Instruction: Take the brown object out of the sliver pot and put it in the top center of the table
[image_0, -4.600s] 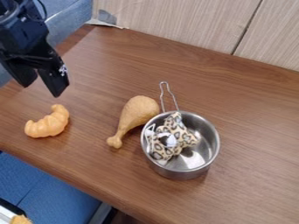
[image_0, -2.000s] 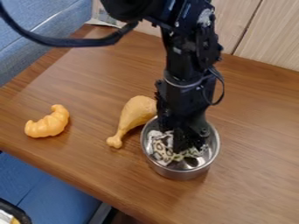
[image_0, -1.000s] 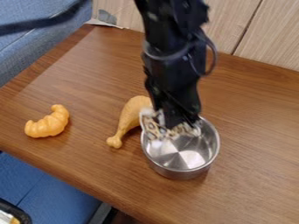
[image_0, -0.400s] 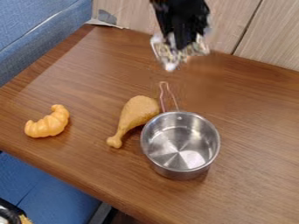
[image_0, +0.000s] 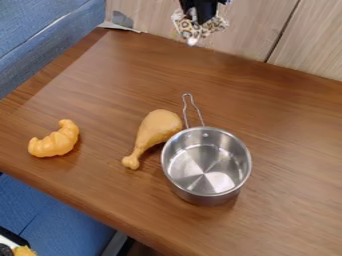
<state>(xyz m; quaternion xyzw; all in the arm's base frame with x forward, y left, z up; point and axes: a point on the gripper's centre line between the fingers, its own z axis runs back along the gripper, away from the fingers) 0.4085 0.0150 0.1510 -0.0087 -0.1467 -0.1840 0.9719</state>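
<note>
Gripper grasping spotted obj., prob. plush, top of view; pot on tbl.

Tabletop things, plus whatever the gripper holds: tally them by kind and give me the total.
Toy food: 2 (croissant, drumstick)
Pots: 1 (silver pot)
Soft toys: 1 (spotted soft toy, held in the gripper)
Total: 4

Soft even light, faint shadows, metallic glare
</note>
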